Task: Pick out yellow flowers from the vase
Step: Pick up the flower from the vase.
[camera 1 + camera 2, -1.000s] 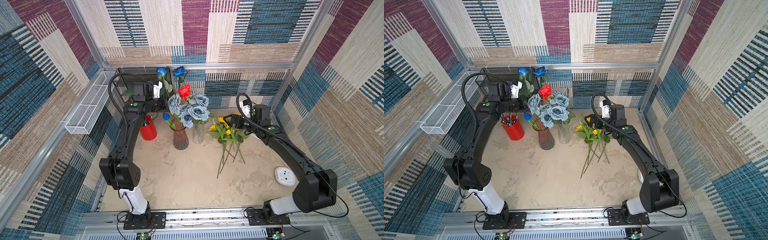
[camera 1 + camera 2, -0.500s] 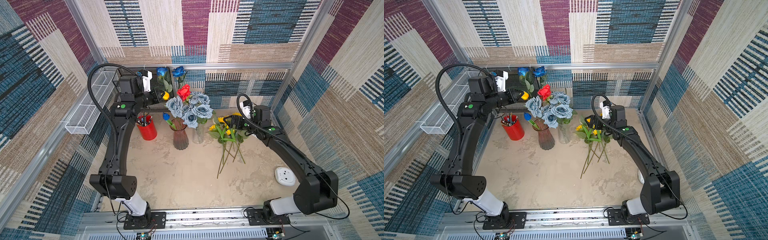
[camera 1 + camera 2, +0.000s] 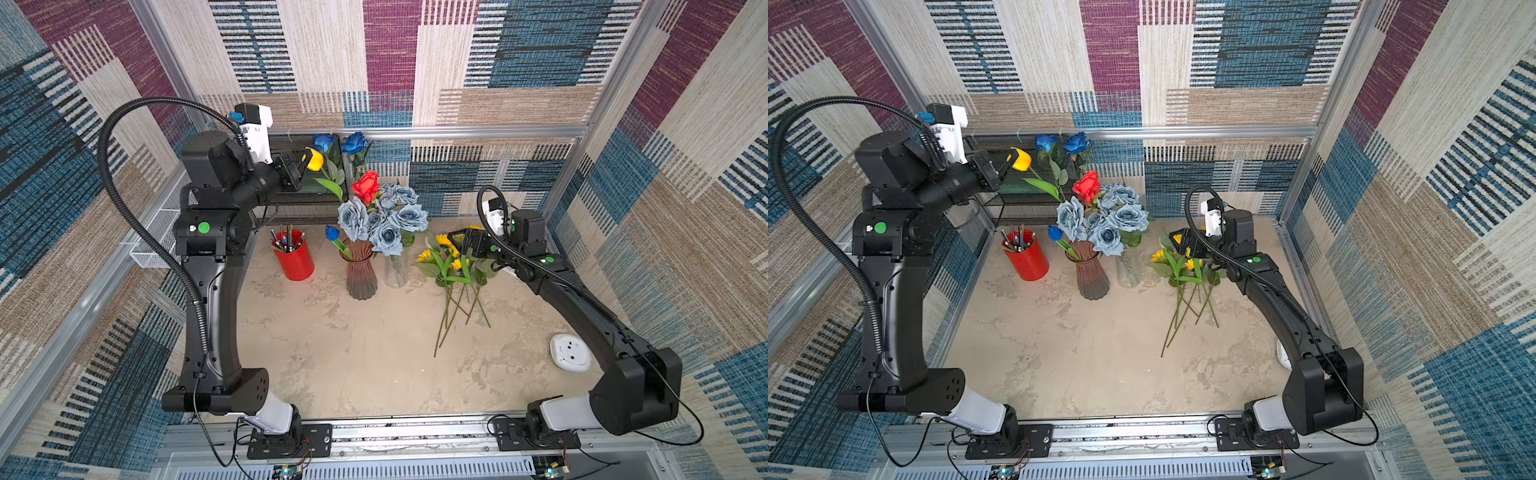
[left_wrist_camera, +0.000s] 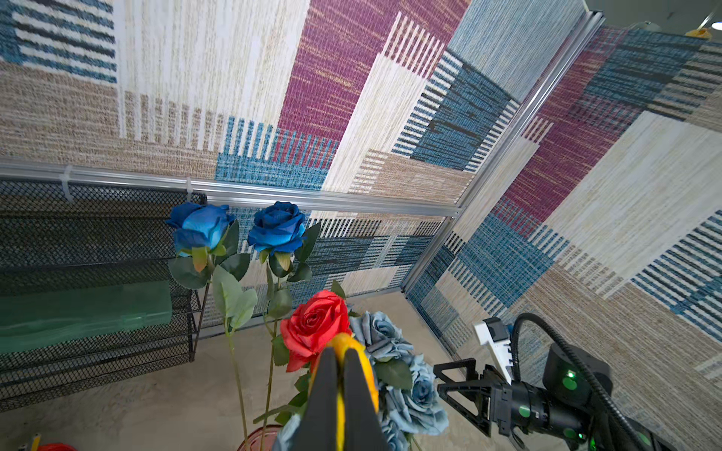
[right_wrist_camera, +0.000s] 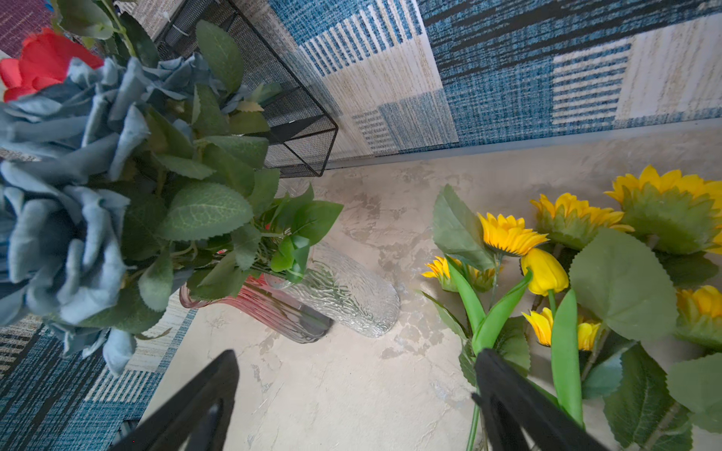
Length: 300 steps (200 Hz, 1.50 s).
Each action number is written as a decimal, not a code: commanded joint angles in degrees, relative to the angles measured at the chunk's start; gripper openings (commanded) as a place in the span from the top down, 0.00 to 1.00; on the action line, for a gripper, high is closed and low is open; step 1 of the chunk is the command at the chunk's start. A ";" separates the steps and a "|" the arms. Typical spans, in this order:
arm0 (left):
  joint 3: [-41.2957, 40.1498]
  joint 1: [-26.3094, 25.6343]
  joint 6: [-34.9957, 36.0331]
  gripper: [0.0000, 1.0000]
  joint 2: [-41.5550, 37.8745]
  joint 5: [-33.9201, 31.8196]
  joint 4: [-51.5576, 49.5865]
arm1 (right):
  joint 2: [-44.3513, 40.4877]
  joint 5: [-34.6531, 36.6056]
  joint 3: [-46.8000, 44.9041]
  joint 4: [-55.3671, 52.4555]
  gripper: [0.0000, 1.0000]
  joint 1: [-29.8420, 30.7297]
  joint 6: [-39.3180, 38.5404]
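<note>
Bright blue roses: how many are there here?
2. One bright blue rose stands at the back by the black mesh rack, the second just beside it, both behind the red rose.

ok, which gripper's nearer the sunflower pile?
Right. The right gripper hangs open at the sunflower pile; the left gripper is high up to the left of the vases, gripping a tulip.
</note>
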 commanded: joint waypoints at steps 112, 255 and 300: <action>3.75 1.34 -1.08 1.00 -12.12 1.25 -0.70 | -5.29 -0.61 -2.89 10.49 0.04 2.14 -2.35; -17.00 1.10 -21.44 1.00 -17.41 28.68 23.34 | -8.59 -26.90 7.76 10.44 0.03 22.54 -18.60; -20.75 -1.12 -19.43 1.00 -17.08 33.06 23.39 | -6.80 -22.88 8.90 8.95 0.01 25.28 -21.68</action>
